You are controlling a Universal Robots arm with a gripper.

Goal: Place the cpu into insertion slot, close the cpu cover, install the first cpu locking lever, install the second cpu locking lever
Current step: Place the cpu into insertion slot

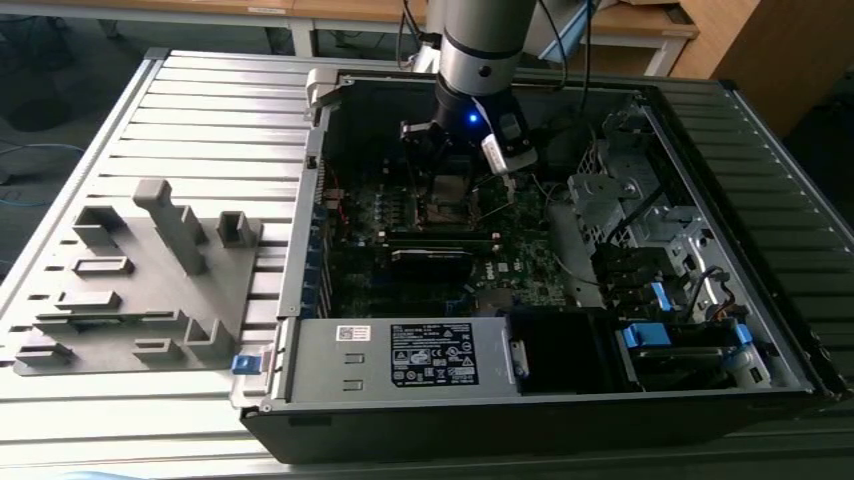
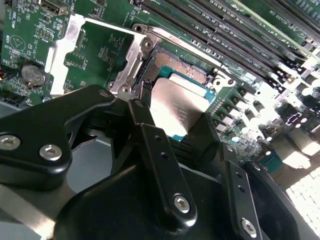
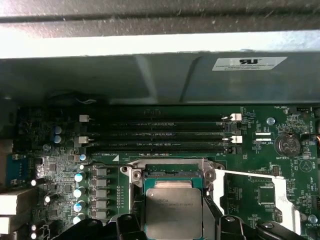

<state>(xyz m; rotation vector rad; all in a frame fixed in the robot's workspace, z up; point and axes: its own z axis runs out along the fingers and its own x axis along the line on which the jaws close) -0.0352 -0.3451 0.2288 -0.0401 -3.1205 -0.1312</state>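
The gripper [image 2: 174, 120] pinches the cpu [image 2: 176, 102] between narrow-set fingers just over the insertion slot [image 2: 176, 67], upper middle of the exterior view; a skewed release could bend contacts

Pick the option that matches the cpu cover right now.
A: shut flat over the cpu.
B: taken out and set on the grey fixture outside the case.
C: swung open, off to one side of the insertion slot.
C: in the first wrist view the cpu cover is swung back to one side of the insertion slot, green board showing through its window, and nothing covers the cpu.
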